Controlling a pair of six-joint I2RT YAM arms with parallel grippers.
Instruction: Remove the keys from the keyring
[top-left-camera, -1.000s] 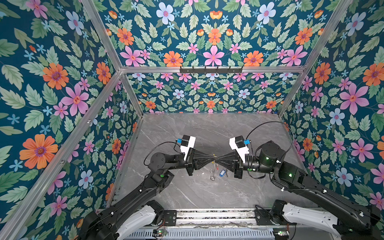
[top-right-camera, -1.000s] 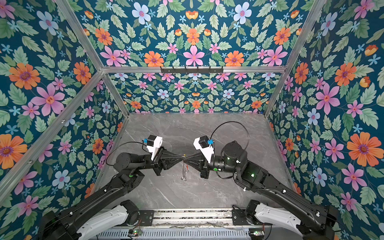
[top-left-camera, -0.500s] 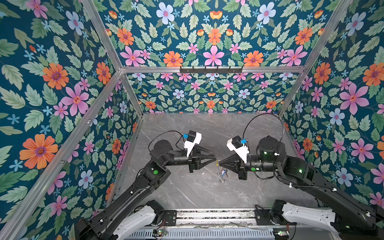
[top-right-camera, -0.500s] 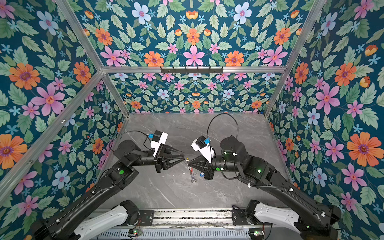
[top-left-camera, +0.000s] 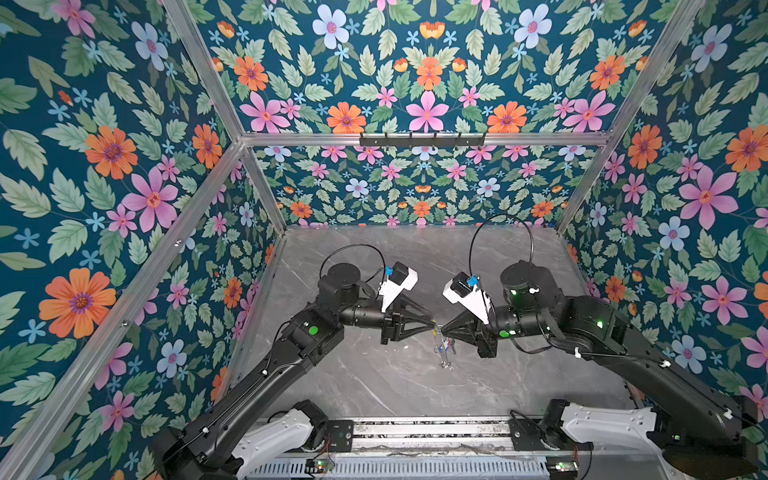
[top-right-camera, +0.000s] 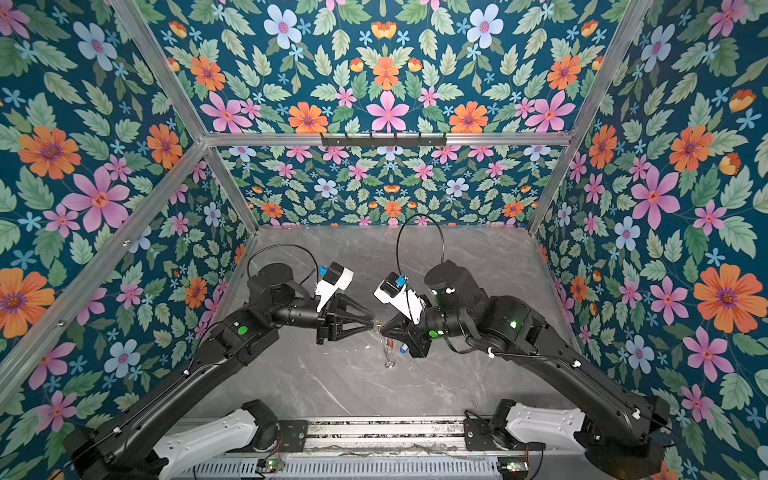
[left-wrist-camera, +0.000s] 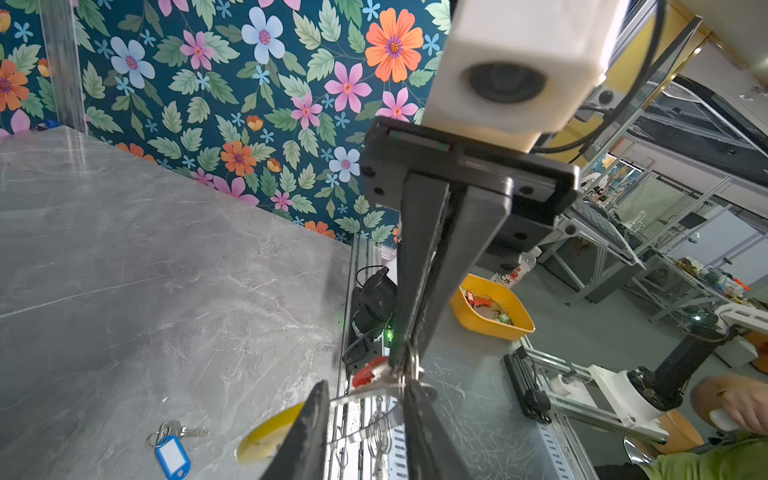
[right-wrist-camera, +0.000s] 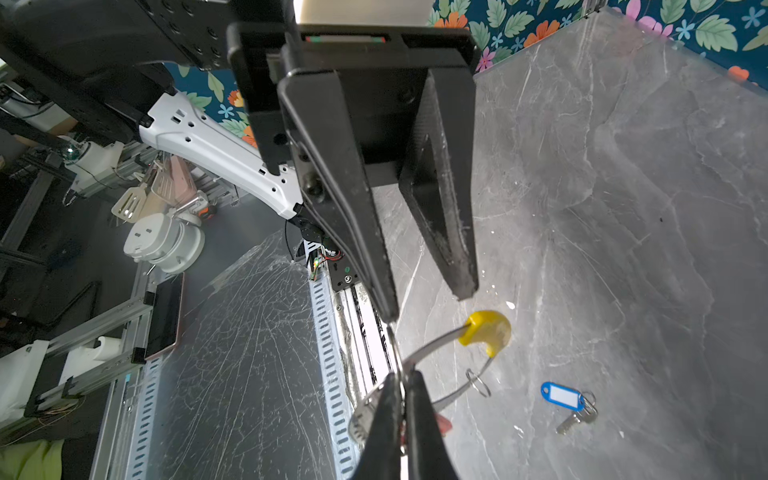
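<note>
Right pincer (right-wrist-camera: 402, 380) clamped on keyring (right-wrist-camera: 438, 341) (yellow sleeve (right-wrist-camera: 490, 330)), left pincer (right-wrist-camera: 428, 301) parted; blue-tagged key (right-wrist-camera: 563, 397) on table (right-wrist-camera: 623, 208)

I work over a flat grey tabletop (top-left-camera: 374, 386) with pale marble veining, a smooth stone-look slab. One set lies directly on it. It is a blue plastic label tag (right-wrist-camera: 562, 398) with a white paper insert, lying flat. A small silver split ring (right-wrist-camera: 590, 401) joins the tag to small silver metal keys (right-wrist-camera: 575, 419), which also rest on the slab. In a top view the tag sits near the slab's middle, a little toward five o'clock, and is partly hidden. A few small white flecks (right-wrist-camera: 510, 306) dot the grey surface near the set.
</note>
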